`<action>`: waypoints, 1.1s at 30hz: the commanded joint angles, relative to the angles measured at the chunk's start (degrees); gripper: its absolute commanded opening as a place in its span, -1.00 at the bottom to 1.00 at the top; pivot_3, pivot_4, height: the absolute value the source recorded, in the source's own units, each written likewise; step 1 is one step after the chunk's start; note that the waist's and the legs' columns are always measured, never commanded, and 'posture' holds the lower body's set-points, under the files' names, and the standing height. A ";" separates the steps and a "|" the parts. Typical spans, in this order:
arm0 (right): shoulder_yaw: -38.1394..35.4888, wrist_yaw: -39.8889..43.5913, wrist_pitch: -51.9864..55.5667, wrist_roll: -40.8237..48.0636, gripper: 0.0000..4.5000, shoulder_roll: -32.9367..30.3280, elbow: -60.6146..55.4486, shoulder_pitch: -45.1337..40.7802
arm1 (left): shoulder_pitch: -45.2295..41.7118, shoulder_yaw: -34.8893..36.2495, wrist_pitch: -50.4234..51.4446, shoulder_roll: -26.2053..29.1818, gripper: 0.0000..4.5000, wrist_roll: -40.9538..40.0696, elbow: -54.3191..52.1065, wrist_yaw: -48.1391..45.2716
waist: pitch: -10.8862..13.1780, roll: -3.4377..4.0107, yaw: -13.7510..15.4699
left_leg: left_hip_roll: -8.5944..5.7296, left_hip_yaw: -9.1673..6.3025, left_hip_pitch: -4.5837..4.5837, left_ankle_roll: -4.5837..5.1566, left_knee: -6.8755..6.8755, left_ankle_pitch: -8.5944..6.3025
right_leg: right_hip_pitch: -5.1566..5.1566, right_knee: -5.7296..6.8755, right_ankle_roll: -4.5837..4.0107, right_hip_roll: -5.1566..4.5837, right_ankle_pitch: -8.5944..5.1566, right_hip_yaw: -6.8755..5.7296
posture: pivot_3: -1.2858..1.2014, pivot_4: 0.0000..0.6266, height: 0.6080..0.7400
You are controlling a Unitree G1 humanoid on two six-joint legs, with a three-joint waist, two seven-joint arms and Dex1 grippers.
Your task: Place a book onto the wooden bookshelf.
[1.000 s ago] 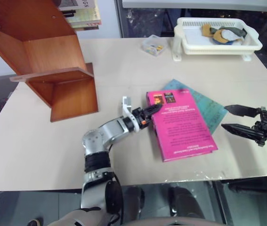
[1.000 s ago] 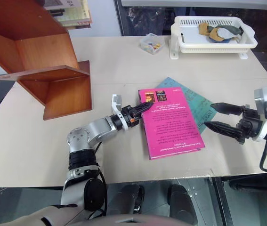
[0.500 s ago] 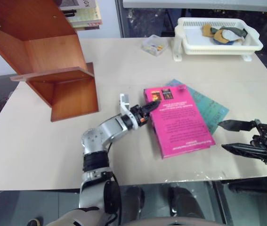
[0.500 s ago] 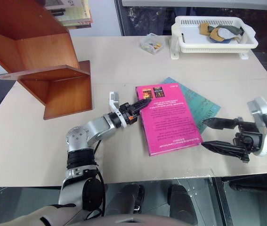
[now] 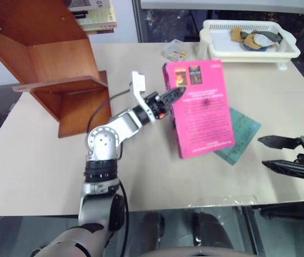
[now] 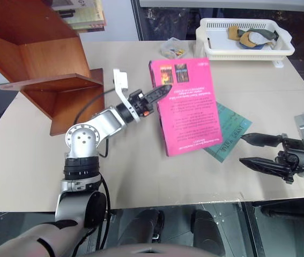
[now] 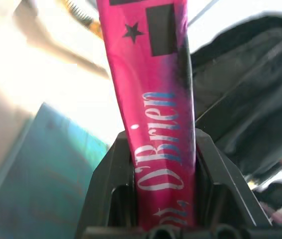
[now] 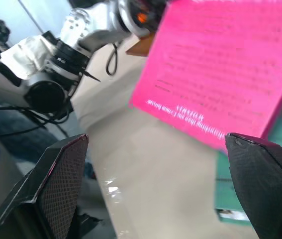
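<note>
Glossy magenta paperback book (image 5: 199,107), its cover catching the light, centre frame. Reddish-brown wooden bookshelf (image 5: 50,64), smooth with a satin sheen, upper left. Matt teal-blue paper cover of a second book (image 5: 240,140) right of centre, on a smooth, pale table (image 5: 44,166). White slatted plastic basket tray (image 5: 248,45), upper right, holds crumpled cloth (image 5: 253,38).

Both head views look down on the table (image 5: 44,171). The left wrist view sits tight against the book (image 7: 155,114); the right wrist view shares it from farther off.
</note>
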 commanded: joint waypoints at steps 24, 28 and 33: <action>2.31 1.80 -4.94 -3.40 1.00 -0.09 6.51 -7.35 | -18.89 -26.39 -43.17 17.94 -0.44 54.17 -2.48 -21.68 | 0.07 -0.08 -0.10 | 0.04 0.02 -0.02 0.03 -0.01 -0.01 | 0.00 -0.05 0.01 0.10 0.00 -0.02 | 0.03 -0.52 1.00; 4.13 3.42 -6.90 -4.71 1.00 0.39 10.95 -10.66 | -22.04 -27.70 -45.07 19.38 -0.44 58.09 -0.66 -24.22 | 0.08 -0.09 -0.13 | 0.04 0.03 -0.03 0.05 0.00 -0.01 | 0.00 -0.05 0.02 0.10 0.00 -0.02 | 0.03 -0.52 1.00; 6.86 6.26 -9.04 -6.59 1.00 1.17 17.06 -15.44 | -25.71 -29.90 -49.33 21.73 -0.44 63.79 3.76 -28.48 | 0.10 -0.08 -0.17 | 0.04 0.02 -0.03 0.05 0.00 -0.01 | -0.01 -0.06 0.02 0.12 0.00 -0.04 | 0.03 -0.52 1.00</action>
